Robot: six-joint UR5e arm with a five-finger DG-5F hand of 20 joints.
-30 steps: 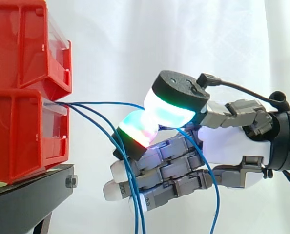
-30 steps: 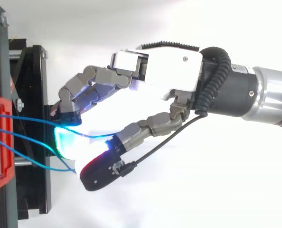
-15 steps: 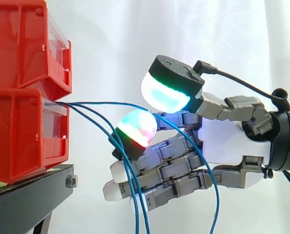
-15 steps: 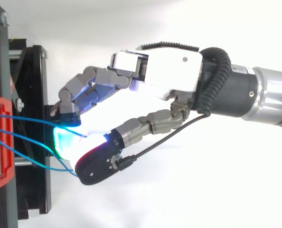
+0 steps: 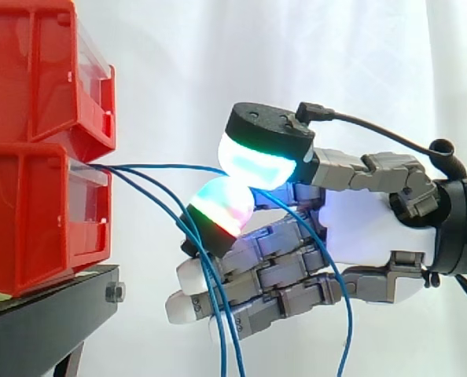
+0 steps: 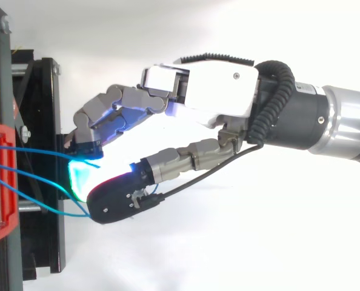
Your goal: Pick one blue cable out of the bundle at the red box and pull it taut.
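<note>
Pinching something, is it, Mara, or just hovering by the bundle?

Pinching, Jon, as far as I can judge. The robot's grey-and-white jointed hand (image 5: 367, 236) has its black-backed thumb pad (image 5: 257, 157), glowing cyan and green, pressed down toward a fingertip pad (image 5: 220, 206) lit in mixed colours. The uppermost thin blue cable (image 5: 170, 166) runs in between the two. They look to meet on it, though the contact itself is hidden behind the thumb. The other fingers are curled underneath and hold nothing.

So which step is that?

The selecting is done, I'd say; the pull is not. That strand leaves the lower red plastic box (image 5: 37, 212) almost level, with a slight arch, and past the pinch it droops in a long loop below the palm. The other two blue cables (image 5: 161, 206) sag from the same box and hang down in front of the curled fingers, apart from the pinch.

And next?

Draw the hand straight away from the box with a firm squeeze. The cable is thin, smooth-jacketed and limp, so it could slide between rounded, glossy pads. The box is hard moulded plastic with a clear front panel (image 5: 88, 188), stacked under a second red box (image 5: 37, 71) on a black metal stand (image 5: 45, 314), and I'd not expect it to give. Watch that the slack strands don't catch on the lower fingers.
</note>
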